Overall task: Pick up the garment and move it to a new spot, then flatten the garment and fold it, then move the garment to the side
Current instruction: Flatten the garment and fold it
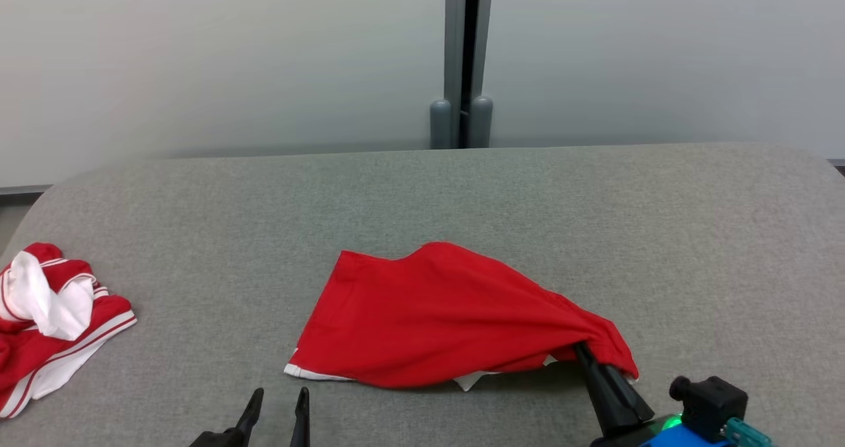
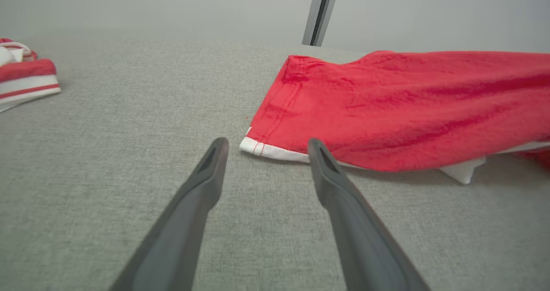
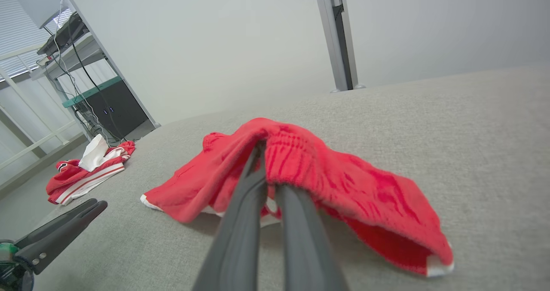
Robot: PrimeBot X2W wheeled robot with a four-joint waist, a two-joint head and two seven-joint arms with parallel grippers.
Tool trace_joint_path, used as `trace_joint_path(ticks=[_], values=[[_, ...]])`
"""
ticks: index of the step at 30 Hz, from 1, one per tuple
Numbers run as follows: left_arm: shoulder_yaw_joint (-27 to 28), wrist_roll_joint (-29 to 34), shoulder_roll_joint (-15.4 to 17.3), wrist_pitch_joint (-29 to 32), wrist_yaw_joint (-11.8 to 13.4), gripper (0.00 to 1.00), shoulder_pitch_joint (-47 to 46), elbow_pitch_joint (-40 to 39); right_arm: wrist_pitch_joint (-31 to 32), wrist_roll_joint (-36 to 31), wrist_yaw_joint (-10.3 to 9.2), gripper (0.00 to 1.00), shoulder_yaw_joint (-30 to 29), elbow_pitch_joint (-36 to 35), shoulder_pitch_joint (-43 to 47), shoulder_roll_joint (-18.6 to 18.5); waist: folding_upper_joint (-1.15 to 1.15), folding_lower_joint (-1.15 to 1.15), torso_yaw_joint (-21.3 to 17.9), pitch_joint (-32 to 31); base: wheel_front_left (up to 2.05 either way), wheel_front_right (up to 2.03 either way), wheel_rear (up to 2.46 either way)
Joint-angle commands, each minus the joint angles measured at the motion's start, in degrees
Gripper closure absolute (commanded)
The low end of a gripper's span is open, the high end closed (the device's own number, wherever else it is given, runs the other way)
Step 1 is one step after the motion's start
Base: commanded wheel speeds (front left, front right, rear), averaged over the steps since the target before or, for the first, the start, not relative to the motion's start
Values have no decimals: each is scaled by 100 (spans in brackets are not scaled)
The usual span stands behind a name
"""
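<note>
One red, white-hemmed garment [image 1: 442,315]

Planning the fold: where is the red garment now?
Head view: the red garment lies centred on the table, right end pinched by the right gripper, open left gripper near its left corner.

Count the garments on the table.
2. One red garment lies mid-table, its right end pinched in the right claw; one crumpled red-and-white garment sits at the left edge. That heap may hide more.
</note>
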Motion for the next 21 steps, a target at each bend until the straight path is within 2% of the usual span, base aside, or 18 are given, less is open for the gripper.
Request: trace_joint_path(ticks=[1, 6, 10, 14, 21], values=[[-20, -40, -6, -16, -5, 0, 64, 10, -5, 77, 0, 100, 15, -149, 119, -152, 0, 0, -102, -42, 0, 0, 0], [-135, -11, -5, -15, -5, 0, 12, 26, -5, 293, 0, 100, -75, -506, 258, -435, 0, 0, -156, 77, 0, 0, 0], [-199, 10, -7, -15, -7, 0, -165, 17, -5, 303, 0, 100, -149, -441, -61, -502, 0, 0, -87, 322, 0, 0, 0], [-327, 62, -4, -15, -9, 0, -376, 43, -4, 210, 0, 100, -267, -51, -613, -483, 0, 0, 119, 656, 0, 0, 0], [-587, 66, -6, -15, -12, 0, -776, 100, 42, 37, 0, 100, -448, 1207, -1788, -604, 0, 0, 579, 1189, 0, 0, 0]])
